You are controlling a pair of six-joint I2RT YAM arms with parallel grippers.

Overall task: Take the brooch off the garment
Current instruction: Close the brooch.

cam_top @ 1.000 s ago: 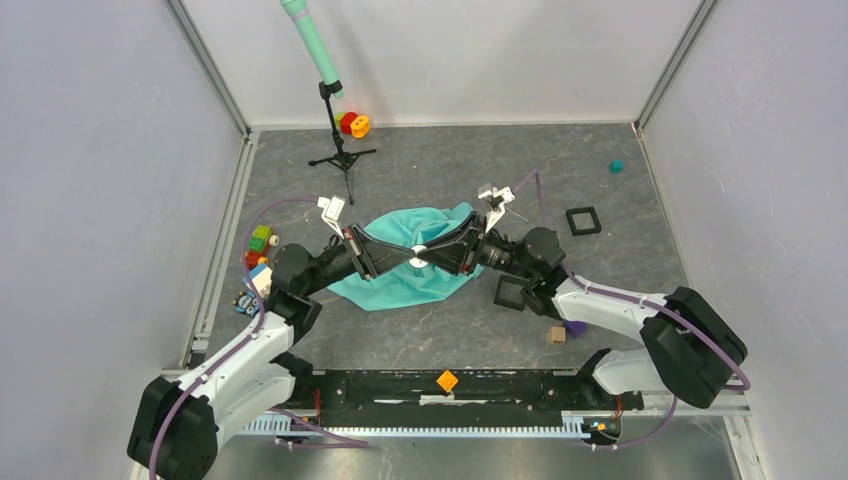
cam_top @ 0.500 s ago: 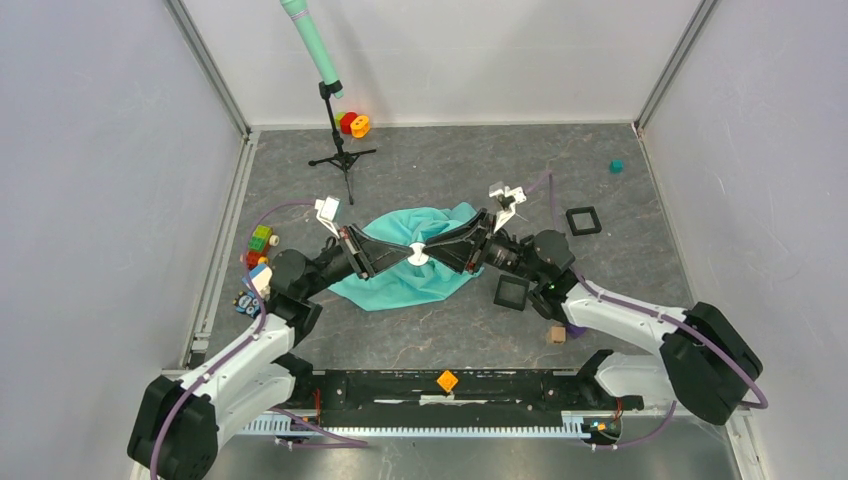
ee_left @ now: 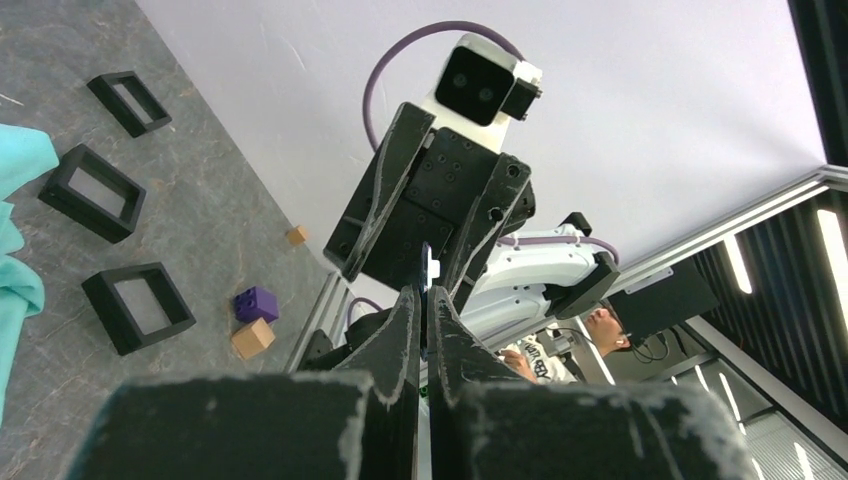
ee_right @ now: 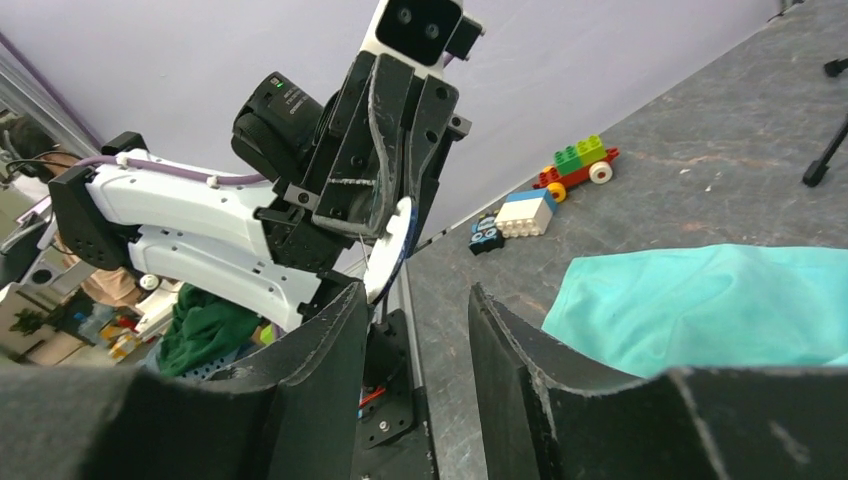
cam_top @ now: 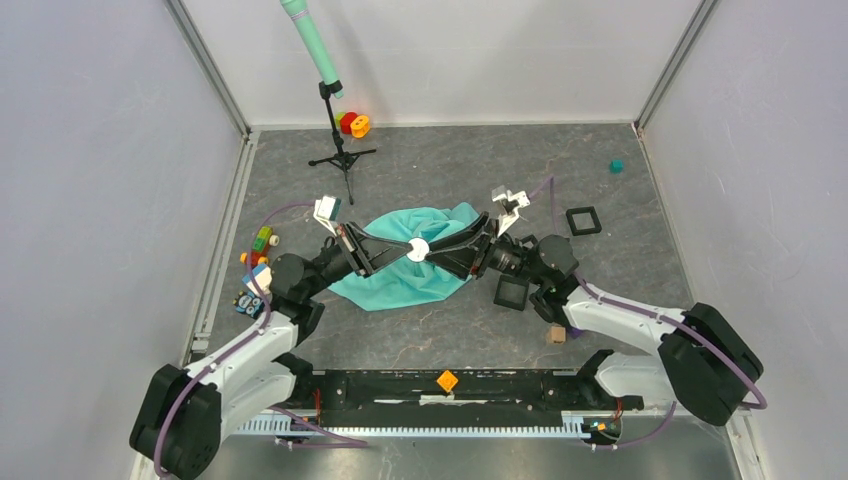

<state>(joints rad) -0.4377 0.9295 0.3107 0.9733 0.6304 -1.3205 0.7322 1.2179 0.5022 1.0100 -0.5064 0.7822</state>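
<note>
**Grey table, two pincers tip to tip over a green shirt**

Grey stone-patterned table [cam_top: 600, 180], walled on three sides by pale panels. The largest loose thing on it is the garment [cam_top: 395, 285], a turquoise-green T-shirt. It lies crumpled directly beneath both pincers and spreads out to either side of them.

Both arms reach inward from the near edge and meet nose to nose above the cloth. The left pincer [ee_left: 423, 300] is almost fully closed, its two fingers pinching the brooch [cam_top: 418, 249], a small white round disc held edge-on. The right pincer [ee_right: 415, 300] faces it with its fingers spread apart, gripping nothing. The disc sits just ahead of its tips. From the right wrist the disc shows clear of the cloth below.

Three black square frames [cam_top: 583, 220] lie around and beneath the right pincer, near its arm.
</note>
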